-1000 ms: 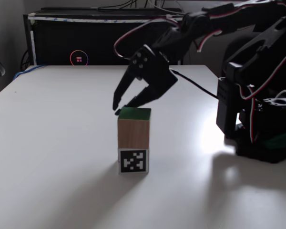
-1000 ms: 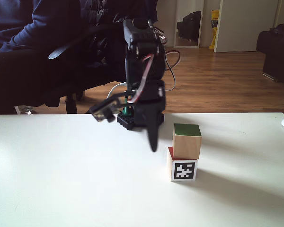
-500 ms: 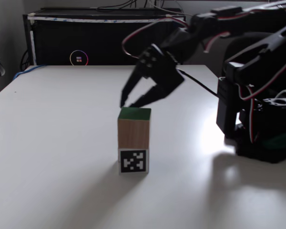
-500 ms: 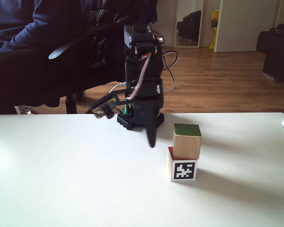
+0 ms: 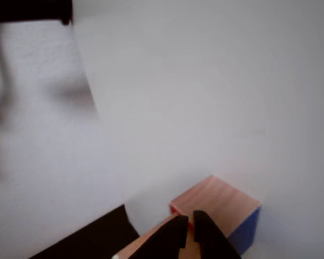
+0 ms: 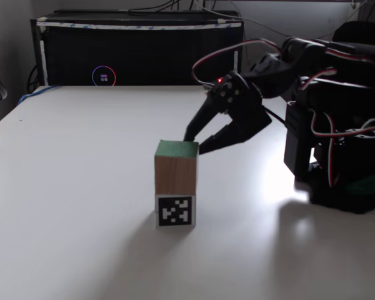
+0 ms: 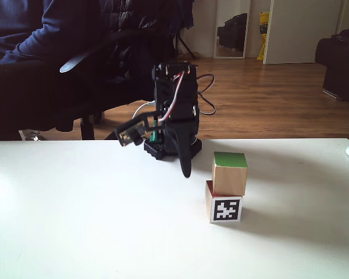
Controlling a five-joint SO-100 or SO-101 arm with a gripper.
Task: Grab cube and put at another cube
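On top of the marker cube (image 6: 175,211): the green-faced cube (image 6: 175,169), green side up, plain wood toward the camera, the two nearly flush in a fixed view. Seen from the opposite fixed view, sits slightly askew, green-faced cube (image 7: 230,173) shifted right on the marker cube (image 7: 225,210), leaving a sliver of red top bare at the left. Stack upright on the white table (image 6: 69,187), long axis vertical.

Just behind and to the right of the stack's top edge in a fixed view: gripper (image 6: 195,143), tips pointing down and left at about the height of the green face. Jaws a little apart, holding nothing. Looks close to the cube's upper right corner there, yet stands clearly apart in the other fixed view, where the stack lies to the right of the dark finger (image 7: 186,165) with bare table between. Judged from this: placement done, so any coming move only needs to go up and away from the stack, not sideways toward it, to avoid knocking the top cube off.

At the bottom of the other view: two dark fingertips (image 5: 170,237) close together over a blurred cube; cannot tell which face or which cube.

Writing: none legible. Black-and-white pixel marker on the lower cube's front, no letters. Small ringed glowing logo (image 6: 103,76) on the dark cabinet behind, too small to read. Red indicator light (image 6: 220,80) on the arm.
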